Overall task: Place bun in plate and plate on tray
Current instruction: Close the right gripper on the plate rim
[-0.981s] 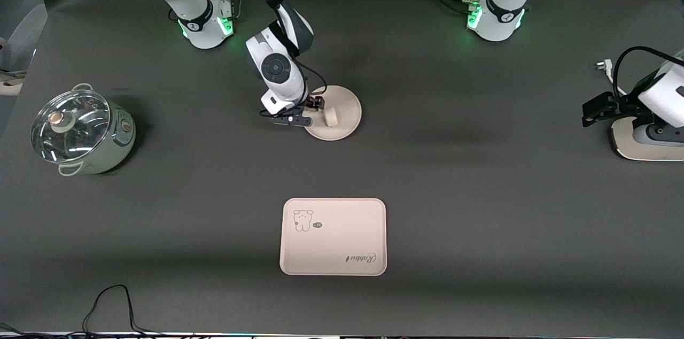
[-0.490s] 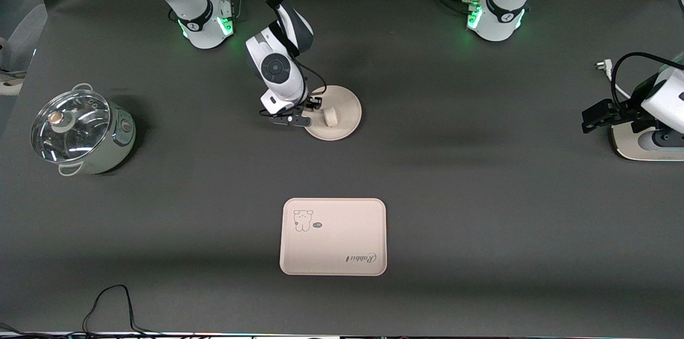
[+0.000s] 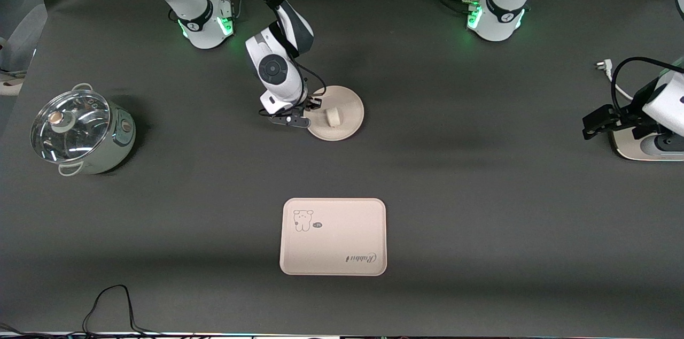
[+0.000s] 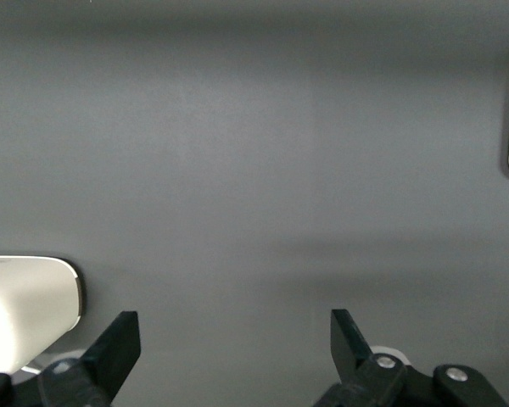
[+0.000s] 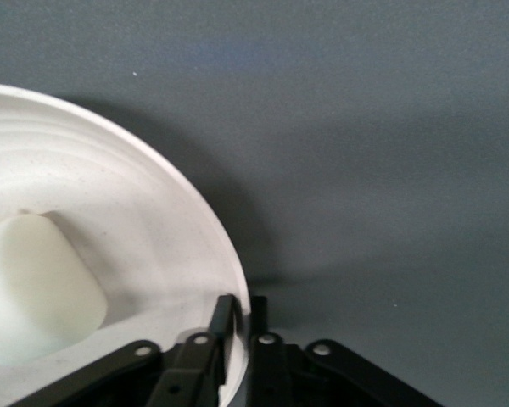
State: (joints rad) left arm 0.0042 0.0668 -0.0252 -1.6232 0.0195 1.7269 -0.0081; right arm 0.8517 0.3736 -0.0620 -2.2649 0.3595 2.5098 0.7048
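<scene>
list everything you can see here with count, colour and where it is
bun: 1, off-white, lying in the plate
plate: 1, cream-white, round, on the table in front of the right arm's base, farther from the front camera than the tray
tray: 1, pinkish-cream, rectangular, nearest the front camera, mid-table
pot: 1, pale green with a glass lid, at the right arm's end of the table
white device: 1, white, at the left arm's end, under the left gripper
cable: 1, black, at the table edge nearest the front camera
table: 1, dark grey
right gripper: 1, black, shut on the plate's rim
left gripper: 1, black, open, waiting over the left arm's end
</scene>
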